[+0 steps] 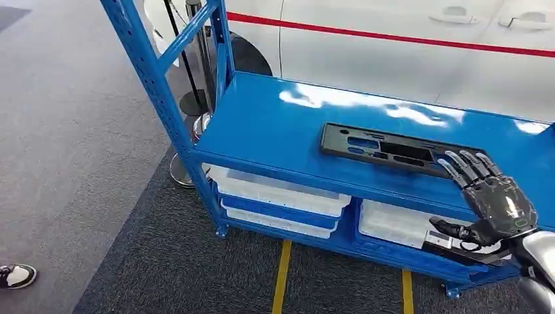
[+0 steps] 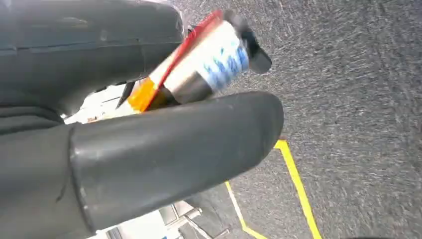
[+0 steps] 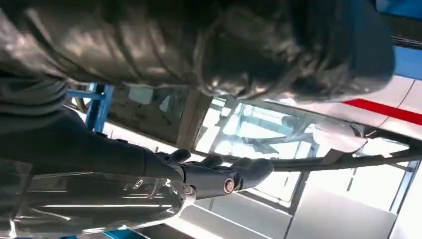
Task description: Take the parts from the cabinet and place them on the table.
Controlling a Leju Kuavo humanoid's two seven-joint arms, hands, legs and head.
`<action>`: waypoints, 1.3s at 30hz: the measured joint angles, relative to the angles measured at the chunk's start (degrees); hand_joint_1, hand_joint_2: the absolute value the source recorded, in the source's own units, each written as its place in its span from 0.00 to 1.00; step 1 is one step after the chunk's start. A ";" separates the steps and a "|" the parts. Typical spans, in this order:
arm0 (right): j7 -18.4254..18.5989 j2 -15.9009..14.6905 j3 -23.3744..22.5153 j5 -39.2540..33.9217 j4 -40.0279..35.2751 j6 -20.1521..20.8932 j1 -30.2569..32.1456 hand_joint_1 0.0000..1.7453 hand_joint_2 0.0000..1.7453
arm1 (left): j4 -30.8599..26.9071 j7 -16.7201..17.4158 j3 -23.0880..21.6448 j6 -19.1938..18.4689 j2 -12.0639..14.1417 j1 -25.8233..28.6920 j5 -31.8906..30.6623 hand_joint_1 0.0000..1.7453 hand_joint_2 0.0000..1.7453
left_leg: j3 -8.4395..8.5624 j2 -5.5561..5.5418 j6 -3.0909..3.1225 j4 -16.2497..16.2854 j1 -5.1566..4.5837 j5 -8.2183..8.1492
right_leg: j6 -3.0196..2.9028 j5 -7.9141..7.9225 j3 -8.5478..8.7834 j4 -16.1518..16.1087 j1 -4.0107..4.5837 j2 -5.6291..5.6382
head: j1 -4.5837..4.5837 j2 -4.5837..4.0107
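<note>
Right hand (image 1: pixel 492 196) nearest, at front edge of blue shelf top (image 1: pixel 275 124): fingers (image 1: pixel 472 165) extended, slightly spread, tips over near end of black part (image 1: pixel 386 149); thumb (image 1: pixel 451 229) curled below shelf edge. Grip on part: cannot tell. Left hand (image 2: pixel 124 149) close to its wrist camera, blurred; fingers' state: cannot tell. Part: long flat black panel with cut-out slots, lying flat on shelf top. White trays (image 1: pixel 278 193) on lower shelves. White car with red stripe (image 1: pixel 419 46) behind.

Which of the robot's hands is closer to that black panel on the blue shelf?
Right. The right hand reaches over the black panel's end; the left hand hangs over carpet floor.
</note>
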 joint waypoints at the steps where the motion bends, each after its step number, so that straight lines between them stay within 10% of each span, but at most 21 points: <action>1: 0.02 0.04 -0.04 0.00 -0.02 0.00 -0.01 0.00 0.00 | 0.00 -0.04 -0.11 -0.02 0.00 0.00 0.00 0.00 0.00 | 0.55 -0.08 -0.08 0.23 -0.02 -0.53 | -0.12 3.28 1.32 -3.90 0.06 0.00 | 0.00 0.00; 3: 0.00 0.09 -0.26 0.24 0.00 0.04 0.02 0.00 0.00 | 0.00 -0.24 -0.28 -0.26 -0.04 0.06 -0.02 0.00 0.00 | 0.96 -0.19 -0.47 0.85 -0.01 -1.84 | -0.66 8.03 4.72 -12.92 0.22 0.04 | 0.02 0.00; 10: -0.02 0.24 -1.29 0.64 -0.48 0.09 1.05 0.00 0.00 | -0.02 -0.79 -0.48 -0.26 -0.13 -0.07 0.17 0.00 0.00 | 0.13 -0.01 -2.63 3.64 -0.10 -4.10 | -2.38 6.39 6.58 -15.05 0.04 0.03 | -0.07 0.00; 12: 0.00 0.44 -1.73 0.57 -0.63 0.13 1.94 0.00 0.00 | -0.02 -0.90 -0.52 -0.28 -0.15 -0.06 0.20 0.00 0.00 | -5.48 0.16 -3.32 13.50 0.53 -7.84 | -2.71 5.81 7.23 -15.12 -0.03 -0.20 | -0.15 0.00; 14: 0.00 0.79 -2.05 0.42 -0.63 0.13 3.37 0.00 0.00 | -0.02 -1.07 -0.63 -0.35 -0.17 -0.01 0.24 0.00 0.00 | -9.46 0.38 -3.72 18.82 0.98 -8.16 | -2.64 5.23 7.86 -15.11 -0.05 -0.31 | -0.13 0.00; 18: 0.00 1.73 -3.48 0.13 -0.87 0.20 5.61 0.00 0.00 | 0.00 -1.36 -0.74 -0.35 -0.17 0.21 0.42 0.00 0.00 | -4.20 0.60 -3.76 3.50 1.22 2.83 | -1.69 3.60 10.16 -15.11 -0.56 -0.28 | -0.13 0.00; 25: 0.00 3.52 -4.63 -0.17 -1.11 0.63 7.13 0.00 0.00 | 0.00 -1.40 -0.83 -0.44 -0.22 0.06 0.39 0.00 0.00 | -1.96 0.45 -1.23 0.51 0.84 1.13 | 0.26 1.86 9.57 -13.55 -0.43 -0.15 | -0.11 0.00; 29: 0.00 4.43 -4.72 -0.15 -1.01 0.87 8.09 0.00 0.00 | 0.00 -1.55 -1.14 -0.46 -0.22 -0.01 0.37 0.00 0.00 | -1.32 0.41 -0.06 0.67 0.25 0.26 | 0.26 -3.05 -0.14 2.17 -0.16 -0.01 | -0.09 0.00; 33: 0.00 5.03 -4.92 -0.15 -0.96 0.90 8.33 0.00 0.00 | 0.00 -1.57 -1.38 -0.46 -0.22 -0.01 0.37 0.00 0.00 | 0.87 0.11 -0.22 1.03 -0.23 -1.44 | -1.03 7.54 4.14 -10.80 0.36 -0.01 | -0.09 0.00; 39: 0.00 5.92 -5.38 -0.15 -0.96 1.05 8.33 0.00 0.00 | 0.00 -1.70 -1.86 -0.55 -0.26 -0.13 0.37 0.00 0.00 | 1.15 0.22 -2.04 0.94 -0.56 -2.75 | -2.20 6.48 6.58 -15.25 0.32 0.00 | -0.13 0.02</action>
